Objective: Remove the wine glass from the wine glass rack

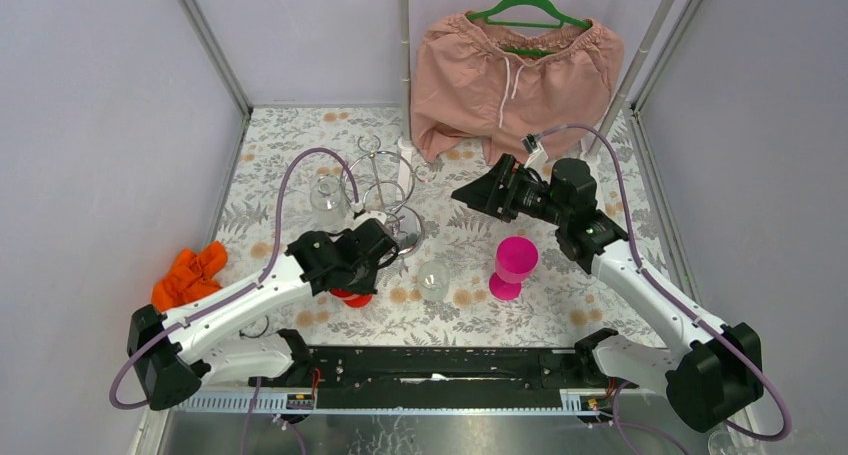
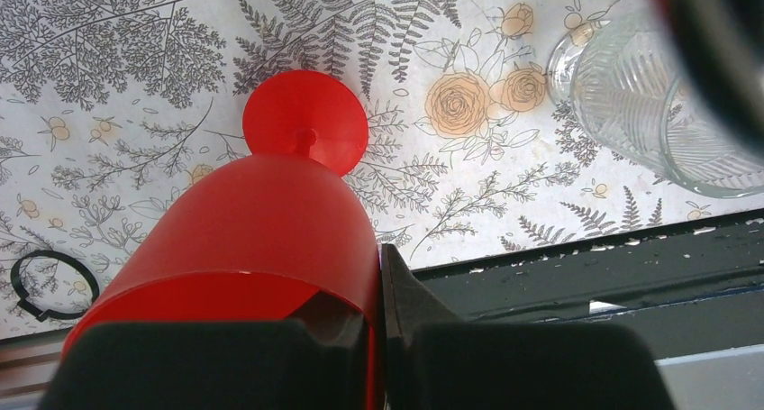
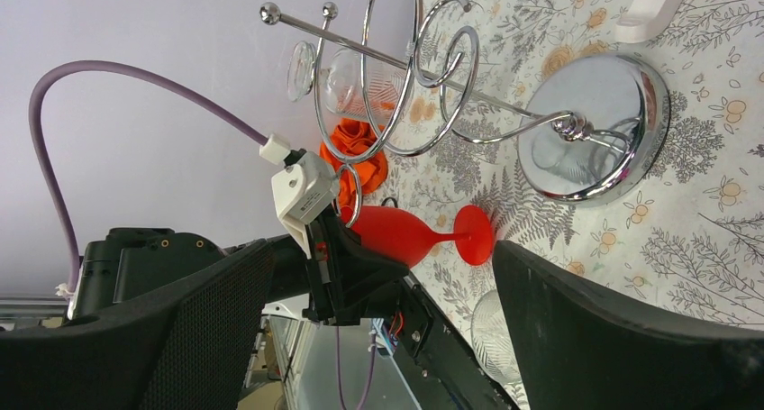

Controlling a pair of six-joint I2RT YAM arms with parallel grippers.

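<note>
I see plain lavender-grey walls [image 1: 100, 125] on three sides, and the light is flat and even. Metal frame posts [image 1: 208, 40] run up at the back corners, with one more mid-back. The table [image 1: 560, 315] is covered in a fern-and-rose print. Pink shorts [image 1: 515, 75] hang on a green hanger [image 1: 530, 10] against the back wall. A black rail [image 1: 440, 367] runs along the near edge.

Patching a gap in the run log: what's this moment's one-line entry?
left gripper: shut on red wine glass | right gripper: open, empty | wine glass rack: one clear wine glass hanging
</note>
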